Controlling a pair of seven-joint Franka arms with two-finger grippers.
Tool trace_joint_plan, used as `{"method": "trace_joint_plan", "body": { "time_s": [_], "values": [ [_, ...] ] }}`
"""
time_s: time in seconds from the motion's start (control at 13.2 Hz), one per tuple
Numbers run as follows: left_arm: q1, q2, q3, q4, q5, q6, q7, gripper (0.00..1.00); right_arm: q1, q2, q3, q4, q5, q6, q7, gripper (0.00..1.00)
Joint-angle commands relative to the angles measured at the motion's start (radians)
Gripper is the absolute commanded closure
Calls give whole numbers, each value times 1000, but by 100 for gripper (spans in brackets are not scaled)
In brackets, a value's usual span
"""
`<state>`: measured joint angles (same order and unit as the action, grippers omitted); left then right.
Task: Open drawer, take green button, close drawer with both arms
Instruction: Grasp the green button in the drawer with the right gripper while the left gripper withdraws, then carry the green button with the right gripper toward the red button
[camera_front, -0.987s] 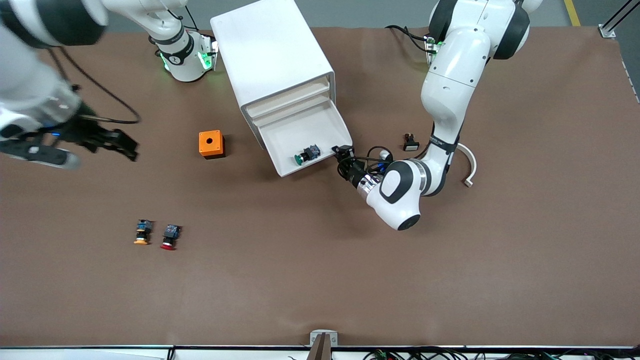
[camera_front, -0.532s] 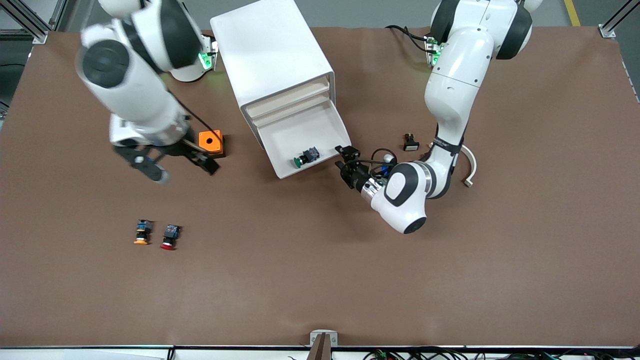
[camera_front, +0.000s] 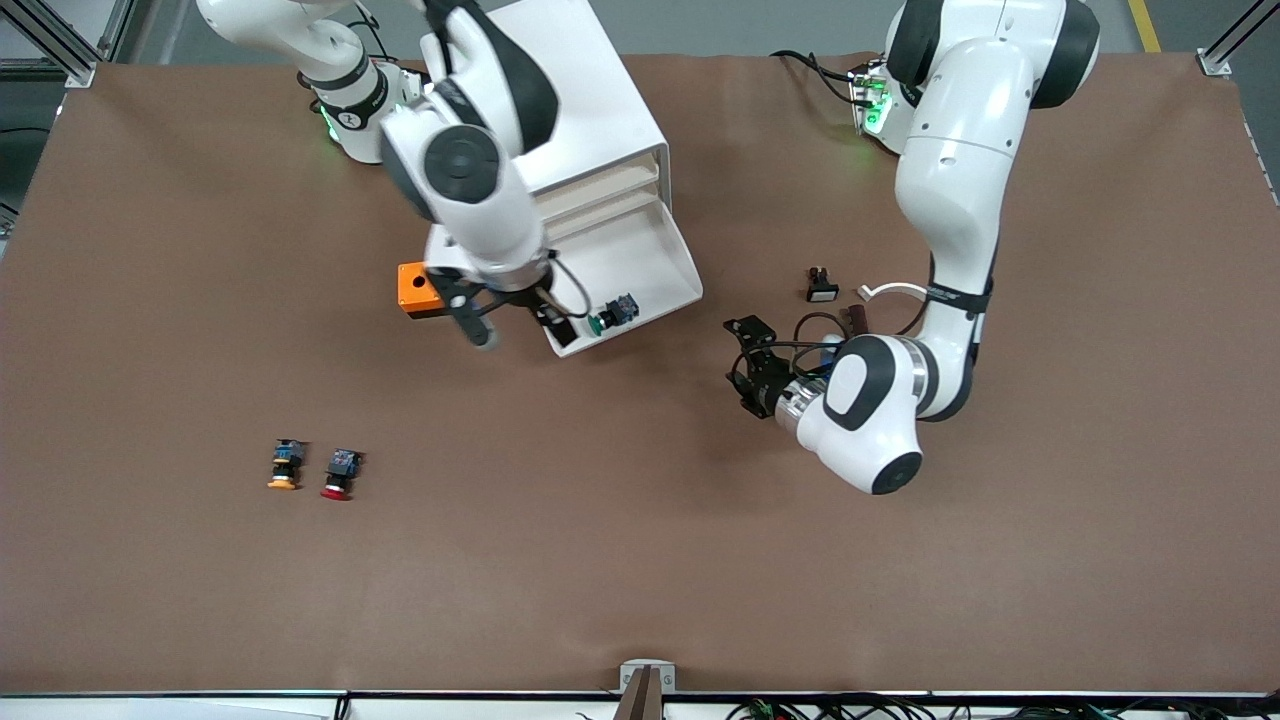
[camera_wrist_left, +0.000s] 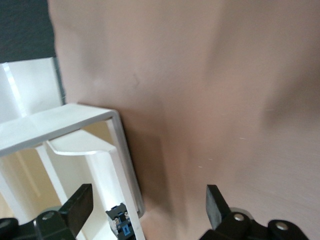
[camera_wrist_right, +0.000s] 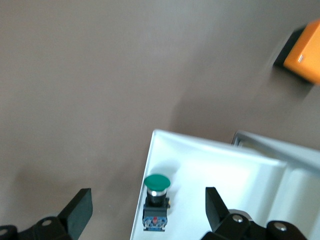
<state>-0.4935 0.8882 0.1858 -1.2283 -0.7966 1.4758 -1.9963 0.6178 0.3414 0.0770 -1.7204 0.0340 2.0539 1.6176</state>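
Observation:
The drawer (camera_front: 682, 268) stands pulled out of the white cabinet (camera_front: 560, 100). The button (camera_front: 611, 314), with its green cap, lies on its side in the drawer near the front rim. My right gripper (camera_front: 514, 322) hangs open over the drawer's front corner beside the orange box. In the right wrist view the button (camera_wrist_right: 157, 183) lies below and between the spread fingers of the right gripper (camera_wrist_right: 147, 204), just inside the drawer's rim (camera_wrist_right: 200, 145). My left gripper (camera_front: 748, 366) is open and empty over bare table, off the drawer's other front corner. In the left wrist view the left gripper (camera_wrist_left: 148, 201) faces the drawer's corner (camera_wrist_left: 118, 150).
An orange box (camera_front: 421, 289) with a round hole sits beside the drawer toward the right arm's end. A yellow-orange-capped button (camera_front: 285, 466) and a red-capped button (camera_front: 340, 474) lie nearer the front camera. A small black-and-white part (camera_front: 821, 286) and a white curved piece (camera_front: 892, 290) lie beside the left arm.
The right arm swung in from its end of the table to over the drawer's front. The left gripper opened, let go of the drawer's corner and drew back from it.

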Motion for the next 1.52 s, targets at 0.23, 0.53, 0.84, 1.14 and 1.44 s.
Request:
{"method": "trace_joint_plan", "body": {
  "time_s": [0.23,0.53,0.84,1.14,1.44],
  "values": [
    [-16,-168,113,9,132,-9,155,1,88,51,-11,-106,11,189,111,0],
    [-25,-293,100,3,289,-32,365,1,118,85,-11,-131,9,275,166,0],
    [-22,-365,89,-2,471,-32,575,1,132,93,-11,-186,4,362,176,12],
    [-42,-381,83,-10,511,-29,691,1,137,93,-9,-185,1,364,151,79],
    [-54,-385,75,-2,536,-26,857,1,120,73,-9,-173,1,353,84,100]
  ]
}}
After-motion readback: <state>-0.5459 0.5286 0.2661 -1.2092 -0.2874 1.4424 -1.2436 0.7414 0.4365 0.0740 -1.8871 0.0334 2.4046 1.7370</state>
